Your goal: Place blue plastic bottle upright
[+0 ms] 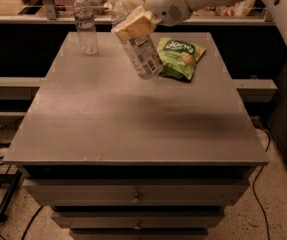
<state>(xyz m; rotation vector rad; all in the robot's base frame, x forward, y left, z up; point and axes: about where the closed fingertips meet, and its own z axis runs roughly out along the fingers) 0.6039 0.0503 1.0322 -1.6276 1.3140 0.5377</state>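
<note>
My gripper is shut on the blue plastic bottle, a clear bottle with a wide white label with dark print. It grips the bottle near its upper end, at the back middle of the grey table. The bottle hangs tilted, its ribbed base pointing down and to the right, lifted above the tabletop. Its cap is visible above the yellowish fingers. The white arm reaches in from the upper right.
A slimmer clear bottle stands upright at the table's back left. A green snack bag lies at the back right, just right of the held bottle. Drawers sit below the table's front edge. A shelf runs behind the table.
</note>
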